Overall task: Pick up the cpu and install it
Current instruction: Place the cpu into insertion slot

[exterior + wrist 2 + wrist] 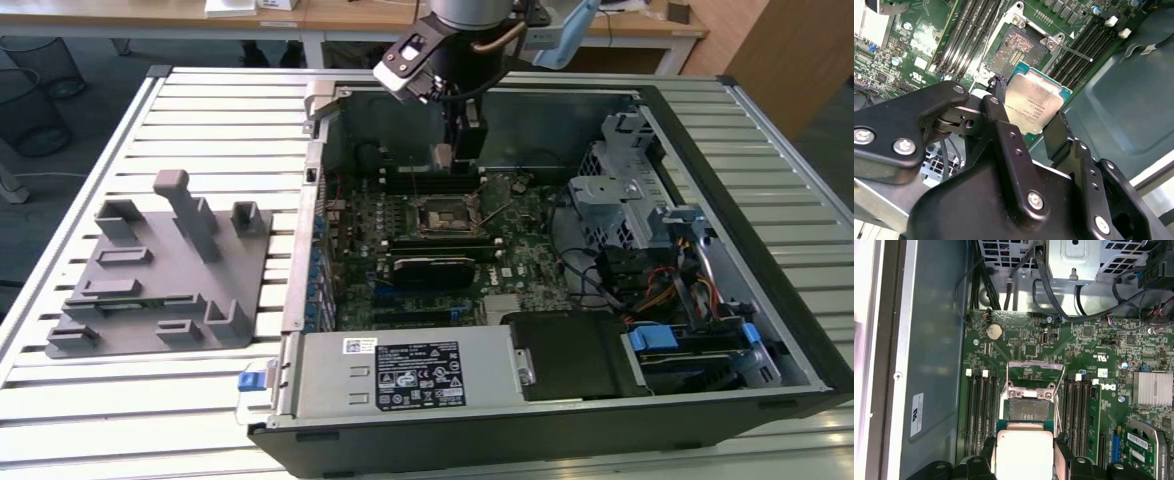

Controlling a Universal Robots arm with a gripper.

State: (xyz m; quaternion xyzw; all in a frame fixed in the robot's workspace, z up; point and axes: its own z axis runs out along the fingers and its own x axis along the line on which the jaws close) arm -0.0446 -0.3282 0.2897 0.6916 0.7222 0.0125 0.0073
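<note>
- My hand (454, 155) hangs inside the open computer case (747, 130), gripping the cpu (443, 155) by two opposite edges, one finger on each side.
- In both wrist views the cpu (1034, 105) (1024, 455) shows its silvery top between the black fingers (999, 97), well clear of the board.
- The cpu is not seated. It hangs in the air over the motherboard (521, 250), just beside the socket (441, 213) rather than squarely over it.
- The socket (1028, 407) lies open with its contact field bare, and its metal load plate (1034, 372) is swung up on the far side.
- A thin retention lever (1074, 50) sticks out at an angle beside the socket frame (1011, 50), close to the cpu's edge. It is the nearest thing in the way.
- Rows of memory slots (979, 410) flank the socket on both sides, and the hand sits over one bank of them.
- In the first wrist view, black cables (1054, 295) loop down from a metal bracket (1074, 260) onto the board beyond the socket, apart from the hand.
- A finned heatsink (1153, 388) and a coin battery (994, 331) sit further out on the board.
- In the exterior view, a drive cage (621, 190) with wiring fills the case toward that view's right, and the power supply (400, 375) lies along the near edge.
- A grey holder tray (160, 270) rests on the slatted worktop (160, 420) at that view's left, well apart from the case.
</note>
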